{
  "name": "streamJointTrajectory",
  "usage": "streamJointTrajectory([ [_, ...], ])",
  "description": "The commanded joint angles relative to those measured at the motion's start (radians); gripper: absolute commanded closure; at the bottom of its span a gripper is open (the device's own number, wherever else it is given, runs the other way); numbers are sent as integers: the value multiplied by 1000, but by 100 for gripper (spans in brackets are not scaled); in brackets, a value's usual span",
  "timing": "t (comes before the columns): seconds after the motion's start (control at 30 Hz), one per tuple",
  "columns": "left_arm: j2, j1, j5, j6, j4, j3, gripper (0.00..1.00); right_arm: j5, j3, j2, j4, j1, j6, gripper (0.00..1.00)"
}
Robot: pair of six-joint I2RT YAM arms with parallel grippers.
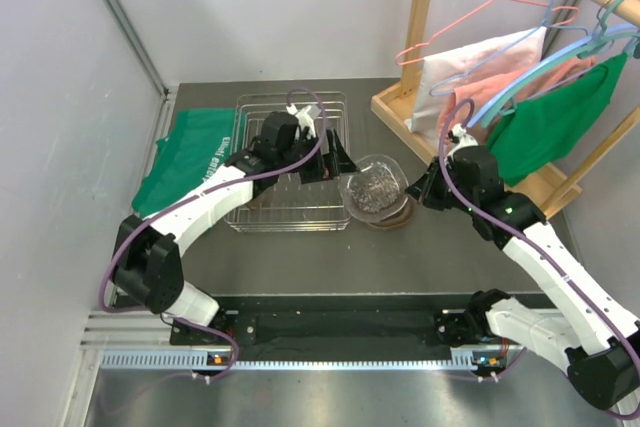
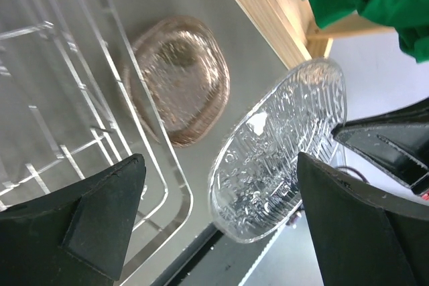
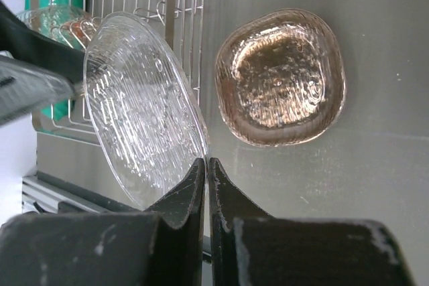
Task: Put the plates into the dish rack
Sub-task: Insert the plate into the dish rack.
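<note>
The dish rack (image 1: 290, 162) sits on the grey counter (image 1: 400, 267), and everything else is placed from it. Just off the rack's right-hand rim, the right hand (image 3: 206, 162) has its two fingers pressed together on the edge of a clear plate (image 3: 144, 105), pinching that rim so the plate is lifted off the counter and stands tilted, its ribbed face turned partly toward the rack. In the overhead view this clear plate (image 1: 373, 187) hangs beside the rack's near right corner, partly over a brown plate (image 1: 390, 219). The brown plate (image 3: 281, 75) lies flat on the counter, close to the rack's wire rim but outside it. The left hand (image 2: 218, 165) reaches across the rack from its left side and stands over the right rim with its fingers (image 2: 107, 219) spread wide. The clear plate (image 2: 281, 152) lies in the gap between them, and whether either finger touches the glass cannot be told. Inside the rack, other plates (image 3: 57, 21), clear and brownish, show among the wires, though their exact slots are too blurred to make out. A green cloth (image 1: 190, 152) lies against the rack's left side, and a wooden clothes stand (image 1: 420, 7) rises beyond the rack's right side.
</note>
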Motion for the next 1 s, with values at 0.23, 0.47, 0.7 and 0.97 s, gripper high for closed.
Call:
streamJointTrajectory([
  [0.23, 1, -33, 70, -57, 184, -59, 51, -53, 30, 19, 92, 15, 30, 100],
  [0.47, -5, -33, 105, -57, 192, -65, 80, -65, 18, 24, 110, 15, 36, 100],
  [0.7, -10, -33, 151, -39, 186, -57, 100, -85, 15, 38, 119, 13, 33, 100],
  [0.97, -77, -33, 36, 47, 53, -30, 100, -80, 13, 65, 98, 13, 22, 86],
])
